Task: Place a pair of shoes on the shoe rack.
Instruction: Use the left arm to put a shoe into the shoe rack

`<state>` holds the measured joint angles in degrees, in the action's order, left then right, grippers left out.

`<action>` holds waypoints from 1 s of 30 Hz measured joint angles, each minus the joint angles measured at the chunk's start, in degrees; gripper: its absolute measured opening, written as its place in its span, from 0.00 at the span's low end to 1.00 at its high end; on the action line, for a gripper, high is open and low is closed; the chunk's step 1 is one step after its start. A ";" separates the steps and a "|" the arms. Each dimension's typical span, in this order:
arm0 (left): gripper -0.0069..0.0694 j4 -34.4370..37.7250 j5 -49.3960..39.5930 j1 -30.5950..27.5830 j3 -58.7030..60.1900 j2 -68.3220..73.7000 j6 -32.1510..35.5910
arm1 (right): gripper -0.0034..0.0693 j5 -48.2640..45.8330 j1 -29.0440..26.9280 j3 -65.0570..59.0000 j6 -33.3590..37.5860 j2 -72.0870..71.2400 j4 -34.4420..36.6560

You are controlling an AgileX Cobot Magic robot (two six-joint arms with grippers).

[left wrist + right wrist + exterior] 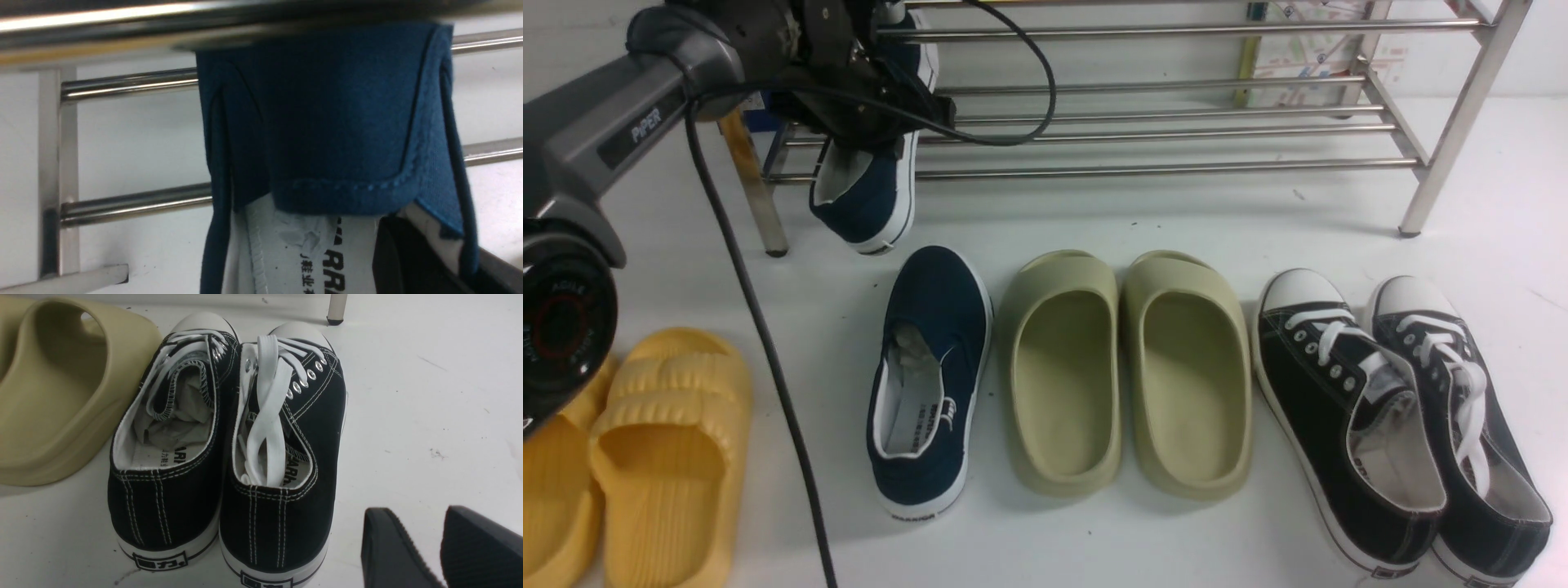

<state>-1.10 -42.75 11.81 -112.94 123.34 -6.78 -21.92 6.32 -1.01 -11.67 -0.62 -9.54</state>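
Observation:
One navy shoe (866, 196) hangs toe-up, heel-down, against the left end of the silver shoe rack (1176, 86). My left gripper (874, 106) is shut on its side wall. In the left wrist view the navy shoe (327, 122) fills the middle, with one dark finger (402, 261) inside it against the white lining, and rack bars (135, 200) behind. The other navy shoe (927, 376) lies on the floor in front of the rack, toe toward it. My right gripper (416, 522) stands open over bare floor, holding nothing; it is out of the front view.
Olive-green slippers (1123, 371) sit right of the floor shoe, then black lace-up sneakers (1396, 416) (229, 449). Yellow slippers (645, 457) lie at the near left. A black cable (768, 351) trails down from the left arm.

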 joint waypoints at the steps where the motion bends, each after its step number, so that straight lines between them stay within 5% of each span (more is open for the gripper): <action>1: 0.09 0.21 0.68 0.00 -0.07 0.28 0.00 | 0.38 0.00 0.00 0.00 0.00 0.00 0.00; 5: 0.10 0.33 2.14 0.11 -0.14 0.75 -0.15 | 0.38 0.00 0.00 0.00 0.00 0.00 0.00; 10: 0.23 -0.24 4.07 0.05 -0.25 0.83 -0.72 | 0.38 0.00 0.00 0.00 0.00 0.00 0.00; 15: 0.56 -0.12 2.94 0.05 -0.44 0.74 -0.79 | 0.38 0.00 0.00 0.00 0.00 0.00 0.00; 20: 0.73 -0.17 -1.32 0.01 -0.44 -1.47 -0.84 | 0.38 0.00 0.00 0.00 0.00 0.00 0.00; 26: 0.76 -0.28 -11.15 -0.14 -0.44 -9.48 -1.01 | 0.38 0.00 0.00 0.00 0.00 0.00 0.00; 30: 0.66 0.06 -17.86 -1.20 -0.66 -11.97 -0.22 | 0.38 0.00 0.00 0.00 0.00 0.00 0.00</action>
<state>-1.04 -60.61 10.60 -113.60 111.37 -7.00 -21.92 6.32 -1.01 -11.67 -0.62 -9.54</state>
